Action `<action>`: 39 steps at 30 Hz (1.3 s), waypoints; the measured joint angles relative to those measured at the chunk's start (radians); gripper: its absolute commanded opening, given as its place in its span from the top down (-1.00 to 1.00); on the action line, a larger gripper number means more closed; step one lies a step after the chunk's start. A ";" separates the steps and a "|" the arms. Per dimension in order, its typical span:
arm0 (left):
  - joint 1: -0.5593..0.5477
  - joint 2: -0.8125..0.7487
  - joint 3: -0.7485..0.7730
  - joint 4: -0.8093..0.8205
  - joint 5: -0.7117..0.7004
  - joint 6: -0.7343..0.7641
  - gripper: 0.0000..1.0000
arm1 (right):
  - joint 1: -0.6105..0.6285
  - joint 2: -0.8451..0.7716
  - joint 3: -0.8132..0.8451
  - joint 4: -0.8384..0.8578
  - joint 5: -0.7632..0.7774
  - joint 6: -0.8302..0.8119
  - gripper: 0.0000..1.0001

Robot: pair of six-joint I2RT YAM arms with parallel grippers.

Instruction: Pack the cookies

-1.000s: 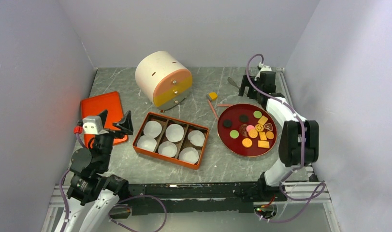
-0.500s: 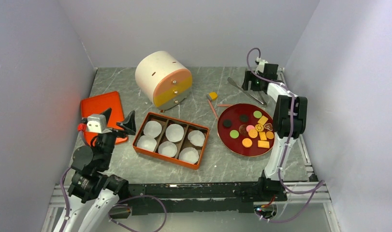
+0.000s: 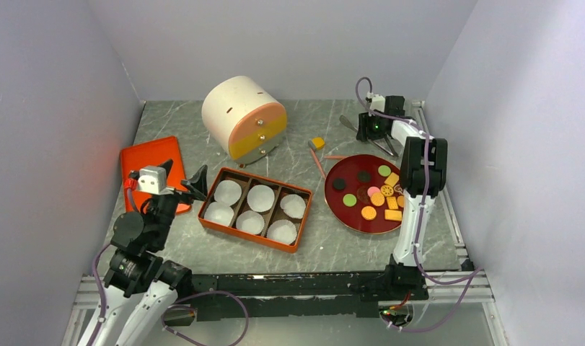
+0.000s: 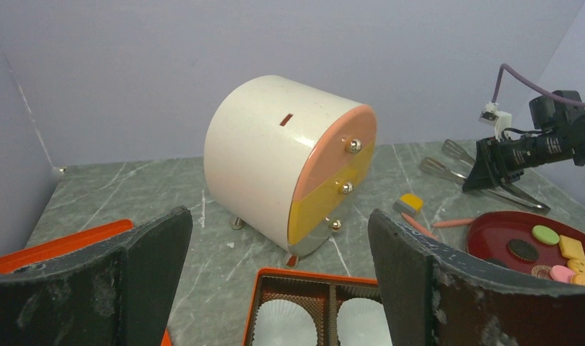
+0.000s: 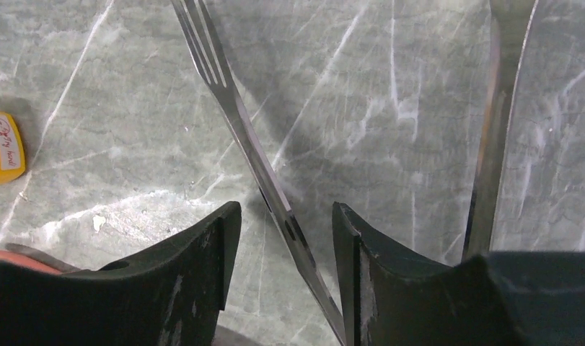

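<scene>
The cookies (image 3: 376, 194) lie as several small coloured rounds and squares on a dark red plate (image 3: 345, 218) at the right. An orange box (image 3: 246, 234) holding white paper cups sits mid-table. My right gripper (image 3: 366, 130) is down at the back right over metal tongs (image 3: 349, 124). In the right wrist view one tong arm (image 5: 231, 108) runs between my right gripper's (image 5: 286, 216) fingers with gaps on both sides. The other arm lies outside the right finger. My left gripper (image 3: 182, 175) hangs wide open above the box's left end (image 4: 304, 277), holding nothing.
A round white chest (image 3: 244, 117) with an orange-yellow drawer front stands at the back. An orange lid (image 3: 148, 162) lies at the left. A small yellow block (image 3: 317, 143) and pink sticks (image 3: 317, 162) lie between chest and plate. Walls close in on three sides.
My right arm has lowered over the tongs, and its jaws have narrowed around one tong arm. My left gripper drifted slightly right, toward the box.
</scene>
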 measured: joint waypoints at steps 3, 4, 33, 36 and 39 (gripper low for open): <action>0.000 0.014 0.000 0.000 0.011 0.006 -0.93 | 0.016 0.007 0.015 -0.016 0.029 -0.034 0.06; 0.000 0.018 0.000 -0.001 0.011 0.011 -0.93 | 0.024 0.007 0.016 -0.018 0.042 -0.045 0.09; 0.002 0.029 0.000 -0.007 0.010 0.020 -0.93 | 0.139 -0.003 0.033 0.043 0.353 -0.269 1.00; 0.003 0.029 0.000 -0.008 0.010 0.019 -0.94 | 0.150 -0.008 0.074 0.025 0.363 -0.261 1.00; 0.003 0.037 0.004 -0.021 0.010 0.015 -0.93 | 0.169 -0.051 0.083 0.016 0.370 -0.227 1.00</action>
